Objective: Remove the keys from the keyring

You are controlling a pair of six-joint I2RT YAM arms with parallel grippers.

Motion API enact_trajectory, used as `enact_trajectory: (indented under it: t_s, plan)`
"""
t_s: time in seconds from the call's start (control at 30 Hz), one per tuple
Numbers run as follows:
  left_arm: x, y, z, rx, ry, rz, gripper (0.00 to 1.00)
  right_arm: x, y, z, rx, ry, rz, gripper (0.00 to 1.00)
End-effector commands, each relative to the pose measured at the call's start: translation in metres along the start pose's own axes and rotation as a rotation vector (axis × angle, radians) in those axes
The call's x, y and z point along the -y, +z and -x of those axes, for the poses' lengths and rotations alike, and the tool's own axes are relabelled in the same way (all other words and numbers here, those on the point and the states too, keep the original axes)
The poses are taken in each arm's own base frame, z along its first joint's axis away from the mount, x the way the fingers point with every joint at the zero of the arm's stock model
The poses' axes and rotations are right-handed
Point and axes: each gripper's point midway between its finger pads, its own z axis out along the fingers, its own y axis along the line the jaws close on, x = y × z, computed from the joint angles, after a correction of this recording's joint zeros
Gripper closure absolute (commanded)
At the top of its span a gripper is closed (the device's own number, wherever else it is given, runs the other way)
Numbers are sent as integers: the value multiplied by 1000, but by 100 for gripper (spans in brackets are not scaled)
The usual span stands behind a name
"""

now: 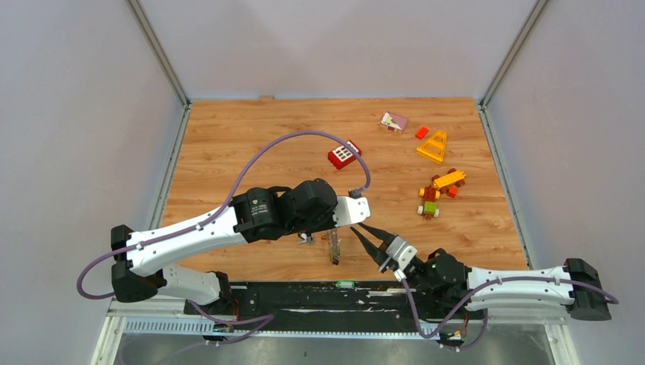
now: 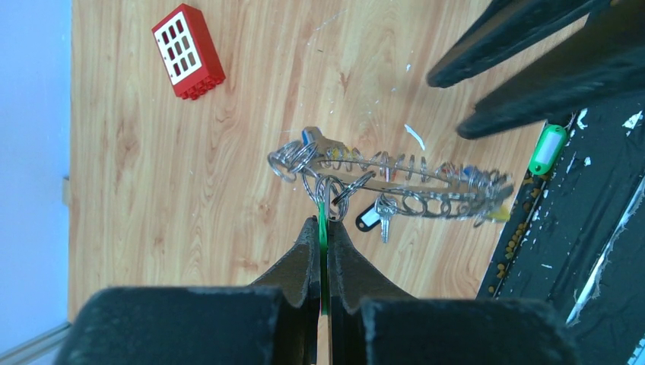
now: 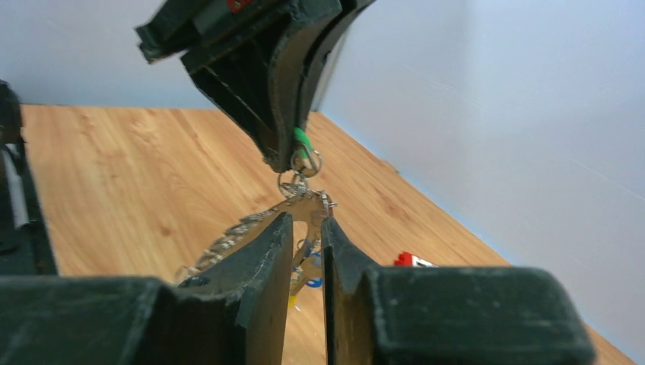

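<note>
The keyring (image 2: 388, 182), a large grey metal ring fringed with small silver split rings (image 2: 384, 217), hangs above the wood floor near the front edge. My left gripper (image 2: 322, 225) is shut on a thin green tag (image 2: 322, 211) joined to the ring by small split rings. In the top view the keyring (image 1: 335, 248) dangles under the left gripper (image 1: 328, 234). My right gripper (image 3: 308, 220) stands open, its tips just short of the keyring (image 3: 243, 226), with nothing clamped between them. Blue-headed keys (image 3: 310, 280) hang behind the gap. From the right wrist view, the left gripper (image 3: 285, 156) comes down from above.
A red window brick (image 1: 344, 154) lies behind the arms. Toy pieces sit at the back right: a yellow triangle (image 1: 433, 146), a pink block (image 1: 393, 122) and a small car (image 1: 433, 199). A loose green tag (image 1: 344, 284) lies on the black base strip (image 1: 304, 296).
</note>
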Motion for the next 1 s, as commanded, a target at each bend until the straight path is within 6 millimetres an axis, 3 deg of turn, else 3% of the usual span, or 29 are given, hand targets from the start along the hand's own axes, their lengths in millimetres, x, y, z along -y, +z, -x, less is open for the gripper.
enact_trajectory:
  t_s: [0.0, 0.17, 0.33, 0.7, 0.97]
  plan:
    - [-12, -15, 25, 98, -43, 40, 100, -19, -6, 11, 71, 98, 104, 77]
    - [-12, -14, 27, 98, -42, 37, 100, -15, 1, 2, 28, 179, 67, 72]
    - [-13, -16, 27, 95, -38, 38, 100, -18, 17, -5, -15, 233, 79, 80]
    - [-10, -15, 24, 82, -30, 26, 100, -16, 24, 6, 33, 305, 103, 71]
    - [-10, -15, 22, 78, -24, 23, 100, -13, 25, 6, 38, 320, 87, 80]
